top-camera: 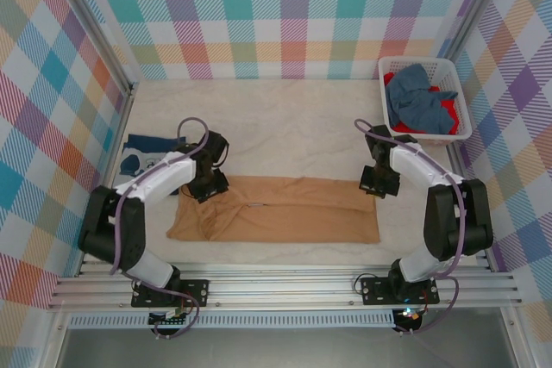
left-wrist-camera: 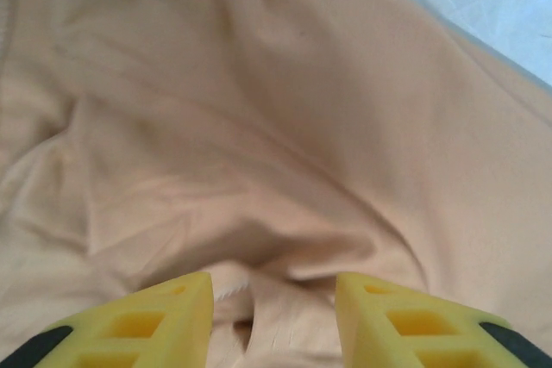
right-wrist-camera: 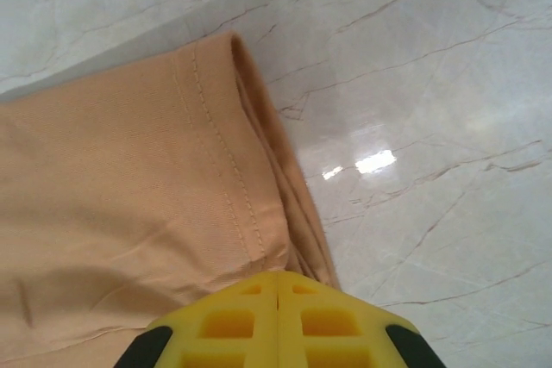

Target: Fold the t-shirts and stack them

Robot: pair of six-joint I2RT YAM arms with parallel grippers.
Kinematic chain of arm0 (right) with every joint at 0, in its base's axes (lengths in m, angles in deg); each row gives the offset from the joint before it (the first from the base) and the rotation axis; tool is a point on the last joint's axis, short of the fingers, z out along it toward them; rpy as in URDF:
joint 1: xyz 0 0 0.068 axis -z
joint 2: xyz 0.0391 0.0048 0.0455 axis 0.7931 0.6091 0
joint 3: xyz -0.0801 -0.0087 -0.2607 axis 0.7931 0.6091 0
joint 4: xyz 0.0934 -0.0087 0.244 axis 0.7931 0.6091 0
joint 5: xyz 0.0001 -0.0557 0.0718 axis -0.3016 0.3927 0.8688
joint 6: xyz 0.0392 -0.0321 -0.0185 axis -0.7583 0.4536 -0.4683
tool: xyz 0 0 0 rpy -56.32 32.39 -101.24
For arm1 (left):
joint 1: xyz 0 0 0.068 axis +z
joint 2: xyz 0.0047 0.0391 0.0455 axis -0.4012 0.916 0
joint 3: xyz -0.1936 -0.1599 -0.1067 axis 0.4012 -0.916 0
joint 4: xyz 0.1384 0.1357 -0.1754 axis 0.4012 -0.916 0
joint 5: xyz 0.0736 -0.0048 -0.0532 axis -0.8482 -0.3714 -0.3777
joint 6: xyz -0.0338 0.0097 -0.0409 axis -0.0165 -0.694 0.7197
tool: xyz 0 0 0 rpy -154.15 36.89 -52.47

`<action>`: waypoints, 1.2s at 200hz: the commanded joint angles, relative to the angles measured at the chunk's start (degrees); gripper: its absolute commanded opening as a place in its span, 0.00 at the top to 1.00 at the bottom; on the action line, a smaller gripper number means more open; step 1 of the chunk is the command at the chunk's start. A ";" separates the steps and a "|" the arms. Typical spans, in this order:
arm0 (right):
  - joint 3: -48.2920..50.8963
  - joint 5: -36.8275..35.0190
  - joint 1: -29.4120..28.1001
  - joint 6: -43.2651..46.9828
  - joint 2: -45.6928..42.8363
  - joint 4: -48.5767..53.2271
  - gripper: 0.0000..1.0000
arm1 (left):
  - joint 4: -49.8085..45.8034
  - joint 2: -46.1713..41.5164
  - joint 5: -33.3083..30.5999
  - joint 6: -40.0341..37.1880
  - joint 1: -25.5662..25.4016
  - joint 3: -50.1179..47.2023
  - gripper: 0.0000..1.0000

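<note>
At your far left, a folded navy t-shirt (top-camera: 142, 146) lies on the table (top-camera: 293, 135) by the wall. Just right of it, your left gripper (top-camera: 210, 187) sits over the left end of the tan t-shirt (top-camera: 276, 208), which is folded into a long band across the table's middle. The jaws stand apart, with a ridge of tan cloth rising between them. At the band's right end, your right gripper (right-wrist-camera: 278, 286) has its jaws pressed together, pinching the stitched hem edge. At the far right corner, the white basket (top-camera: 421, 61) holds a blue t-shirt (top-camera: 412, 96) and a red t-shirt (top-camera: 442, 110).
</note>
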 commanded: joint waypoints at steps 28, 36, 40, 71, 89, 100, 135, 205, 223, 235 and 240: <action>-0.07 1.74 -0.27 -0.65 -1.56 0.29 0.94 | -1.35 -1.14 2.49 -1.76 -0.22 -0.10 0.61; -0.17 1.75 -0.25 -0.74 -1.56 0.31 0.94 | -0.37 -2.95 3.10 -1.86 -0.39 -1.65 0.60; -0.17 1.79 -0.29 -0.84 -1.50 0.28 0.94 | 0.07 -3.75 3.50 -1.80 -0.47 -2.32 0.60; -0.34 2.87 -0.27 -0.98 -0.55 -0.21 0.93 | 5.55 -6.34 6.51 -2.65 -1.11 -7.80 0.59; -0.43 3.36 -0.27 -0.88 -0.33 -0.33 0.93 | 8.30 -6.22 7.47 -4.02 -1.44 -9.58 0.61; -0.60 3.32 -0.25 -0.74 -0.33 -0.12 0.93 | 9.26 -6.59 7.64 -4.62 -1.49 -10.24 0.63; -0.55 3.02 -0.29 -0.51 -0.32 0.05 0.93 | 9.74 -7.91 8.80 -6.39 -1.73 -12.31 0.70; -0.61 3.24 -0.27 -0.56 0.27 -0.21 0.92 | 9.64 -10.12 9.69 -7.09 -2.56 -13.35 0.97; -0.70 3.17 -0.27 -0.52 0.37 -0.25 0.93 | 8.55 -10.99 10.90 -7.42 -3.02 -13.16 1.00; -0.70 3.24 -0.29 -0.58 0.39 -0.30 0.93 | 7.63 -11.59 11.57 -7.62 -3.76 -12.71 1.00; -0.70 3.23 -0.27 -0.60 0.44 -0.31 0.93 | 7.19 -11.76 11.74 -7.72 -4.03 -12.65 1.00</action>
